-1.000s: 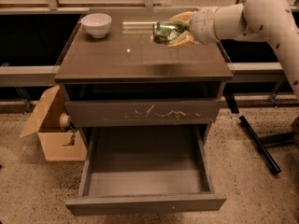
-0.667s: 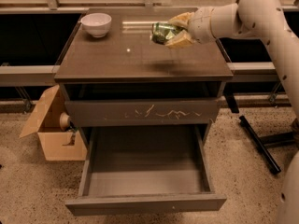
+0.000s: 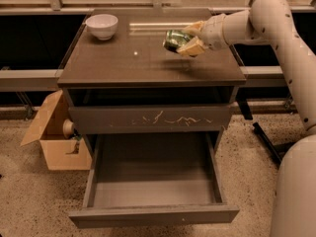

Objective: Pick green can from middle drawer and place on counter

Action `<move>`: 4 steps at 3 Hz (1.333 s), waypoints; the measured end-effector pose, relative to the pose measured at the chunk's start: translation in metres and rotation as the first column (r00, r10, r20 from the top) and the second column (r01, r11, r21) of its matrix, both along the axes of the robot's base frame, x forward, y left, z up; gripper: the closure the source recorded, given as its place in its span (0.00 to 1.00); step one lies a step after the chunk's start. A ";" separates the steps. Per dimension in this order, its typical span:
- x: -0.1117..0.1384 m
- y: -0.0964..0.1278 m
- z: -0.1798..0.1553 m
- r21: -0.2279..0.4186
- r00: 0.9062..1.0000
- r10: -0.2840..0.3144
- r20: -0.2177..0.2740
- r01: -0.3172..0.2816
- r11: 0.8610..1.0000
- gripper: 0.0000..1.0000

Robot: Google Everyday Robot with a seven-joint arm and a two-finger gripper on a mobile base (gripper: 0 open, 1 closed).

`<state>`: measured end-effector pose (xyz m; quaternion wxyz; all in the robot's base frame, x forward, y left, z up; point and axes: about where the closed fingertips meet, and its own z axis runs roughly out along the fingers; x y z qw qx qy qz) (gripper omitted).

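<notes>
Gripper is pinching the green can between its tan fingers. The can's tipped sideways just over the right rear part of the counter. Down below, the middle drawer is pulled way out. Back-left corner of the counter has a white bowl, and a cardboard box sits on the floor left of the cabinet.

My hand hangs over the counter's right rear, clasping the green can just above it. I see a bowl on the left rear corner, the middle drawer pulled out below, and a box on the floor left.
</notes>
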<state>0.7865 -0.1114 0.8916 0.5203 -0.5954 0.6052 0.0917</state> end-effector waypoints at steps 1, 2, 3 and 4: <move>0.007 -0.005 -0.007 0.006 0.999 -0.021 -0.034 0.021 1.000 0.62; 0.013 -0.011 -0.014 0.017 0.998 -0.039 -0.059 0.041 0.999 0.31; 0.016 -0.016 -0.016 0.019 0.997 -0.054 -0.062 0.055 0.998 0.07; 0.017 -0.027 -0.009 0.036 0.995 -0.087 -0.038 0.089 0.995 0.00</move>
